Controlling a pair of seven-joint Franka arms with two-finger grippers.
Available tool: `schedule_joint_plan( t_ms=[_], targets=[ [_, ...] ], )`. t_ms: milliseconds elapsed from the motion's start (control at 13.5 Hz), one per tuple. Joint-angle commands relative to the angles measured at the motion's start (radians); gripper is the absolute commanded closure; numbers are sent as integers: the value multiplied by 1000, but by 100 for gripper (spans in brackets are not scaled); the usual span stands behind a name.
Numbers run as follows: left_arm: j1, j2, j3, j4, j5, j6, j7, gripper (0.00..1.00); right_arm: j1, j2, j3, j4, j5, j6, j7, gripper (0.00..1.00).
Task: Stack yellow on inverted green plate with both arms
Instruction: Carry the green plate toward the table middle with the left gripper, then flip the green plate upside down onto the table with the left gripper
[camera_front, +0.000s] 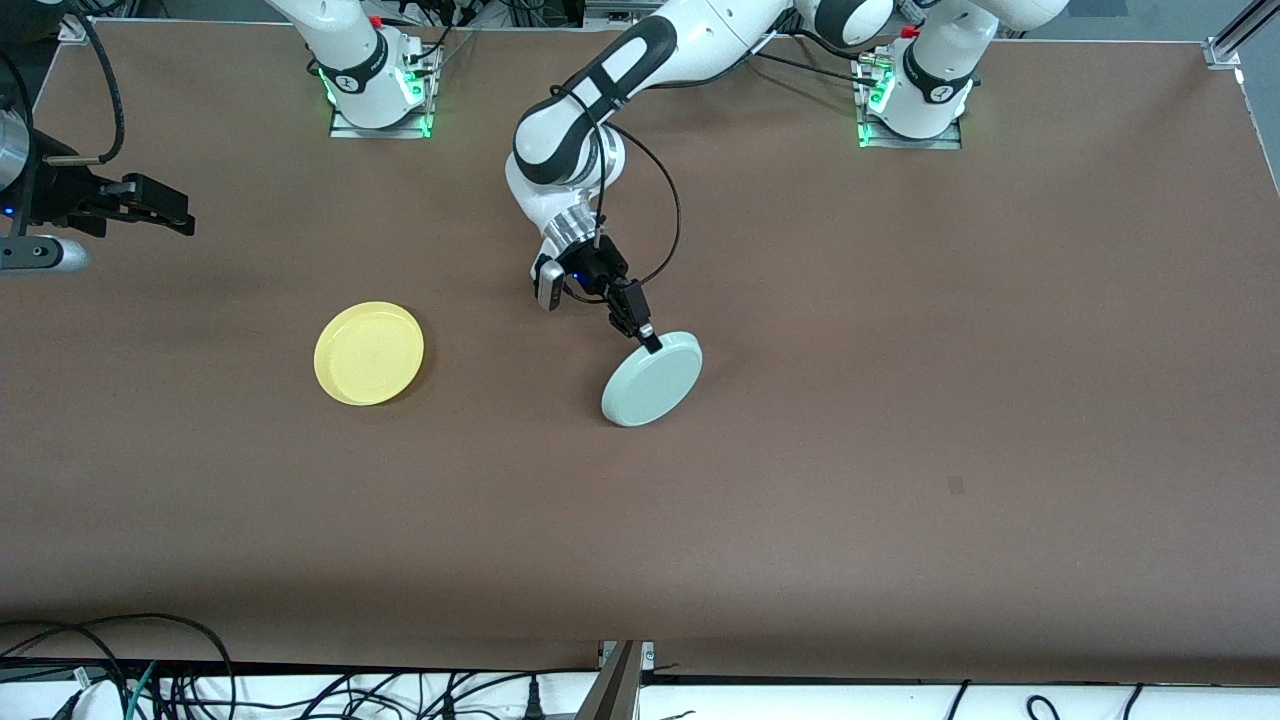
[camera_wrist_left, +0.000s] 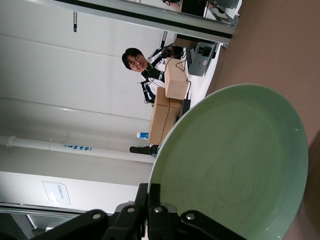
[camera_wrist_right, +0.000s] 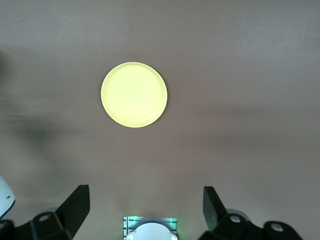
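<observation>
The pale green plate (camera_front: 652, 380) is tilted up on its edge over the middle of the table. My left gripper (camera_front: 648, 338) is shut on its upper rim. In the left wrist view the green plate (camera_wrist_left: 235, 165) takes up the lower right of the frame, and the gripper (camera_wrist_left: 157, 196) pinches its rim between both fingers. The yellow plate (camera_front: 368, 352) lies flat and rim-up on the table, toward the right arm's end. My right gripper (camera_front: 178, 212) waits high over that end of the table, open and empty. From the right wrist view the yellow plate (camera_wrist_right: 134, 94) shows well below the open right gripper (camera_wrist_right: 145, 207).
The brown table (camera_front: 900, 450) has both arm bases (camera_front: 380, 95) (camera_front: 915, 100) along the edge farthest from the front camera. Cables and a metal post (camera_front: 620, 680) run along the nearest edge. A small dark mark (camera_front: 955, 485) is on the tabletop.
</observation>
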Motion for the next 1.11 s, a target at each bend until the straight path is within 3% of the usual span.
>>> schedule_joint_plan(
  t_ms=[0,74,148,519,1039],
  targets=[
    [-24,23,8,30,11,-10,-23,100,4,-1,0,16,8,-6,6,0],
    [-25,23,3,29,5,-4,-23,62,4,-1,0,14,8,-6,7,0],
    [-28,27,1,24,7,0,-35,1,4,-1,0,14,8,-6,6,0],
    [-67,74,-29,-7,4,43,-294,0,2,-1,0,16,8,-6,6,0],
    [-44,61,-32,-8,-20,356,-566,0,2,-1,0,14,8,-10,1,0]
  ],
)
